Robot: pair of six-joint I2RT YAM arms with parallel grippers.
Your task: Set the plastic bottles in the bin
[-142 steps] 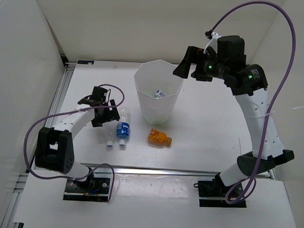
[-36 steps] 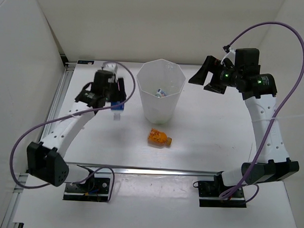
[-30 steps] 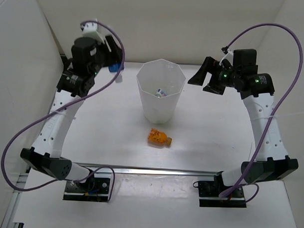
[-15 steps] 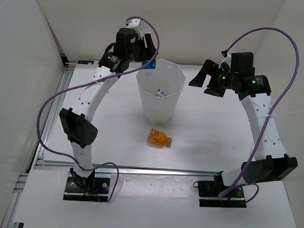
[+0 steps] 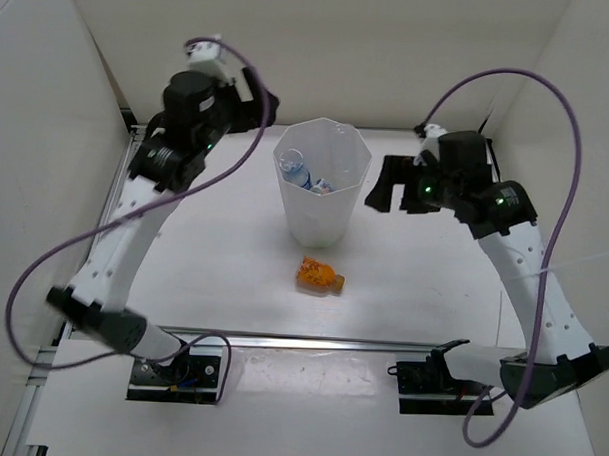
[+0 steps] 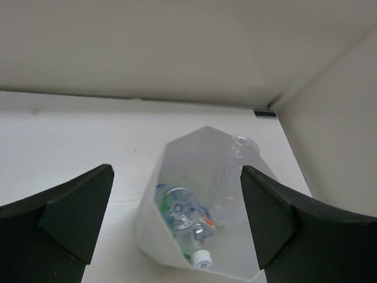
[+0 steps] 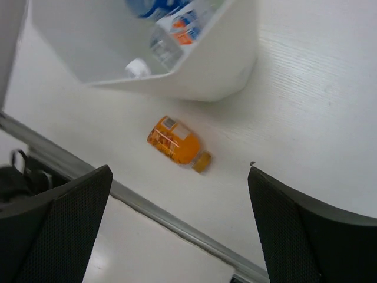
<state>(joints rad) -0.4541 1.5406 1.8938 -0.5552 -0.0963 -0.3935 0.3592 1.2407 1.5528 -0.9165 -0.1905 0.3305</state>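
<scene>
The left gripper [image 5: 261, 98] hangs high in the upper left of the overhead view, just beside the back-left rim of the bin [image 5: 330, 224]. Its jaws stand wide apart with nothing between them, and its own camera looks down into the bin's mouth; that is a sensible place to hold a hand so that a bottle falls inside rather than onto the table [image 5: 203, 265].

In that wrist view the bin fills the lower middle of the frame, and bottles [image 6: 184, 213] lie heaped at its bottom (a blue-and-green label, a white cap and some clear plastic show, though the exact count is hard to tell). From overhead, one of them leans against the inner left wall.

The orange bottle [image 5: 319, 276] looks like the only one left outside. It lies on its side on the table in the lower middle of the overhead view, below the bin and apart from it, cap toward the lower right.

The right gripper [image 7: 179, 170] is also spread wide and empty, held above the table to the right of the bin. Its camera frames the orange bottle near the centre, between the two fingers, with a corner of the bin across the top of the frame; this reads as lining up for a pick.

The bottle lies slanted across that view, so the wrist probably needs turning for the jaws to close across the body; being round, it may roll if nudged off-centre.
</scene>
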